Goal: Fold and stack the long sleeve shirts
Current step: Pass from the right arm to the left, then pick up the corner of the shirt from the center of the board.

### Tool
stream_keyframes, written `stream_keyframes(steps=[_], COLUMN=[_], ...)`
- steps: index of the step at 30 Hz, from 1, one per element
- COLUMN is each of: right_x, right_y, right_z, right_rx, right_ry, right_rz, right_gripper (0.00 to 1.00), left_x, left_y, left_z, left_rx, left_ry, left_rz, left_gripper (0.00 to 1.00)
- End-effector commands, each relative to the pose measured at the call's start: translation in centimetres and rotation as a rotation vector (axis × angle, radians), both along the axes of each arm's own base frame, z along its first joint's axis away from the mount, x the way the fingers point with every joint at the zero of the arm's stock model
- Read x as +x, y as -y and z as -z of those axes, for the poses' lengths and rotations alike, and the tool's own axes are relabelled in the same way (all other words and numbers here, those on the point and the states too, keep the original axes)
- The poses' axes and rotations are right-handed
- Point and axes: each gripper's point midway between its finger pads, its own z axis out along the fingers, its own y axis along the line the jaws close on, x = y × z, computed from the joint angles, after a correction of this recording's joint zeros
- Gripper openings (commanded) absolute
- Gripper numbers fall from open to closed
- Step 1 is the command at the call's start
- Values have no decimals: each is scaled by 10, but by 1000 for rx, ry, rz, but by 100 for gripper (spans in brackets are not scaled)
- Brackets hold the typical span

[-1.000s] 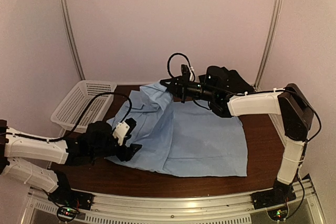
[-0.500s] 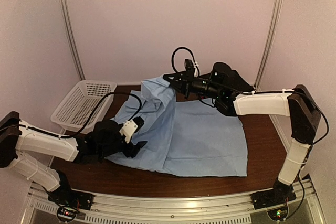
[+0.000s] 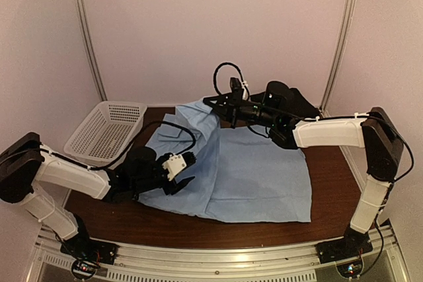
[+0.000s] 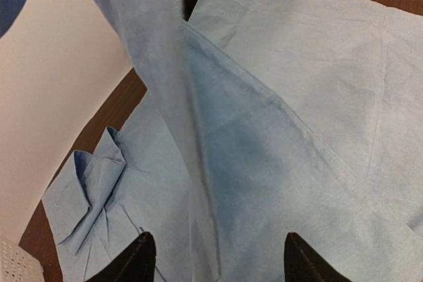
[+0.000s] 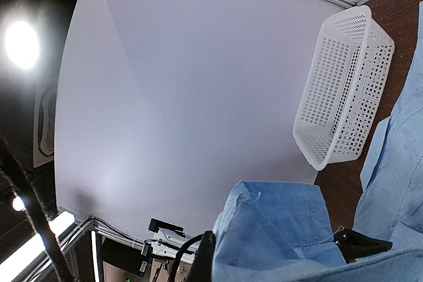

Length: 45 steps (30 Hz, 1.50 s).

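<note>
top view: the light blue shirt (image 3: 254, 176) lies spread on the brown table (image 3: 334, 179), its wider run going left to right. one part near the far edge is raised into a peak. the right hand (image 3: 218, 104) is clenched on that peak and holds it above the table. the left hand (image 3: 186, 171) hovers released over the shirt's left part, gripping nothing. a white mesh basket (image 3: 106, 130) sits at the far left, apart from the cloth. a dark bundle (image 3: 301, 102) lies behind the right arm, too dim to name.

left wrist view: the left hand's fingers (image 4: 135, 263) stand wide over flat cloth. a raised band of shirt (image 4: 152, 44) climbs away to the top, and a small folded flap (image 4: 92, 193) lies at the left, collar or cuff i cannot tell.

right wrist view: a hemmed edge of shirt (image 5: 277, 226) is pinched in the right hand (image 5: 281, 259), the basket (image 5: 344, 90) beyond.

the cloth looks light, limp and easily creased. it likely wants pinching at hems or seams, two points at once, or it will sag.
</note>
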Motion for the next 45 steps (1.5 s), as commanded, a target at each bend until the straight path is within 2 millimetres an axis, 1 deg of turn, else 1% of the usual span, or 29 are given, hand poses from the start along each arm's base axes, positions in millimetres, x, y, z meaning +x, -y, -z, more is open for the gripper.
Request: stream_keyframes(steps=[1, 2, 3, 5, 7, 9, 10, 13, 15, 17, 18, 19, 20, 21, 23, 25, 26, 27, 29, 32, 35, 36, 37, 38, 39, 41, 45], right_x=[-15, -16, -15, -15, -15, -13, -10, 2, 14, 32, 39, 46, 52, 55, 59, 58, 55, 50, 34, -2, -43, -54, -67, -76, -85, -105, -128], right_y=[6, 6, 6, 6, 5, 4, 4, -1, -3, -5, -7, -9, -11, -10, -3, 15, 29, 42, 67, 93, 114, 123, 133, 142, 148, 153, 159], right_z=[-29, -28, -27, -25, -22, -19, -17, -6, 1, 9, 14, 16, 18, 23, 40, 62, 65, 79, 92, 116, 127, 130, 139, 144, 148, 159, 185], right_rx=[52, 50, 47, 45, 41, 37, 34, 19, 14, 6, 3, 1, -1, -10, -66, -157, -192, -240, -324, -522, -757, -835, -930, -993, -1039, -1108, -1270], right_ry=[52, 51, 49, 46, 42, 39, 36, 23, 13, 4, -1, 1, 4, 11, 3, 17, 31, 30, 60, 134, 245, 277, 290, 310, 320, 339, 355], right_rz=[-17, -17, -17, -17, -17, -14, -10, 5, 19, 36, 38, 34, 31, 31, 45, 81, 107, 126, 146, 140, 135, 138, 127, 119, 104, 48, -26], right_gripper=[0, 0, 0, 0, 0, 0, 0, 0, 0, 0, 3, 10, 25, 37, 54, 68, 73, 77, 79, 80, 79, 80, 79, 80, 80, 80, 80], left_x=[18, 21, 24, 28, 29, 25, 23, 16, 13, 17, 22, 27, 33, 42, 54, 69, 76, 83, 96, 113, 125, 131, 134, 136, 137, 137, 136], left_y=[22, 25, 26, 28, 28, 31, 31, 24, 13, -3, -11, -19, -26, -35, -45, -53, -57, -58, -62, -59, -52, -48, -46, -44, -41, -38, -35], left_z=[-21, -20, -21, -22, -22, -21, -21, -23, -27, -33, -36, -39, -44, -47, -51, -51, -50, -48, -41, -37, -32, -35, -33, -31, -29, -29, -35], left_rx=[-38, -39, -44, -54, -60, -65, -68, -69, -84, -119, -139, -161, -185, -208, -234, -240, -250, -251, -246, -235, -207, -205, -195, -186, -181, -184, -197], left_ry=[60, 58, 56, 57, 47, 19, 4, -46, -71, -104, -127, -145, -160, -173, -199, -226, -247, -264, -298, -346, -388, -394, -407, -421, -434, -449, -453], left_rz=[61, 65, 60, 57, 59, 85, 89, 84, 58, -9, -46, -79, -111, -145, -187, -231, -257, -272, -304, -326, -329, -325, -325, -323, -316, -306, -290], left_gripper=[61, 55, 45, 31, 17, 2, 0, 0, 0, 0, 0, 0, 0, 0, 0, 0, 0, 0, 0, 0, 0, 0, 0, 0, 0, 0, 0])
